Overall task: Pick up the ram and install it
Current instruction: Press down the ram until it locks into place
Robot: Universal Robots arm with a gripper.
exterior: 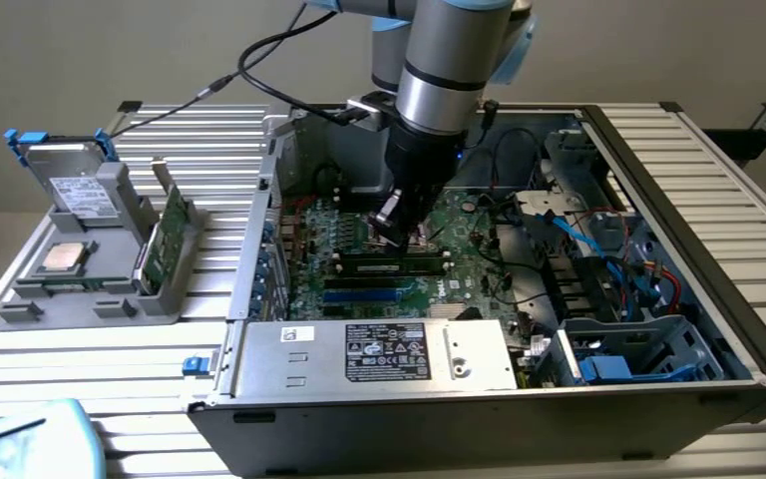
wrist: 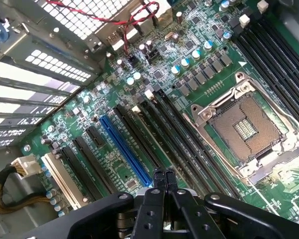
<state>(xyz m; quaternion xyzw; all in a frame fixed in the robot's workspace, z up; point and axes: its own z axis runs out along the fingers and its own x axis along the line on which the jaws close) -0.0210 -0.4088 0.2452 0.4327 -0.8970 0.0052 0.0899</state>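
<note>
On the exterior view's left, a grey holder [exterior: 91, 294] carries the boxy drive [exterior: 75, 185] w/ blue tabs, the square processor chip [exterior: 64, 257] and, standing on edge at its right side, a wide green card, well apart from the arm. Next comes the open PC case [exterior: 256, 249] w/ the motherboard [exterior: 350, 235] inside and the power supply [exterior: 383, 354] along the near edge. The gripper [exterior: 401, 228] hangs low over the board's middle. In the wrist view the gripper [wrist: 164, 180] has its fingertips pressed together w/ nothing between them, poised above the long black slots [wrist: 162, 127], between the blue slot [wrist: 124, 149] and the open CPU socket [wrist: 246, 127]. A dark stick-like strip [exterior: 383, 265] lies just under the claw in the exterior view; possibly a module in a slot, but that can't be told. Risks: w/ the tips this close, any downward drift would jab slot walls, latches or the small capacitors [wrist: 185, 63]; a sideways slip could scrape the socket's exposed contacts. The closed fingers can't take the ram as they are. At the exterior view's right, blue cables [exterior: 596, 244] could snag the wrist.
</note>
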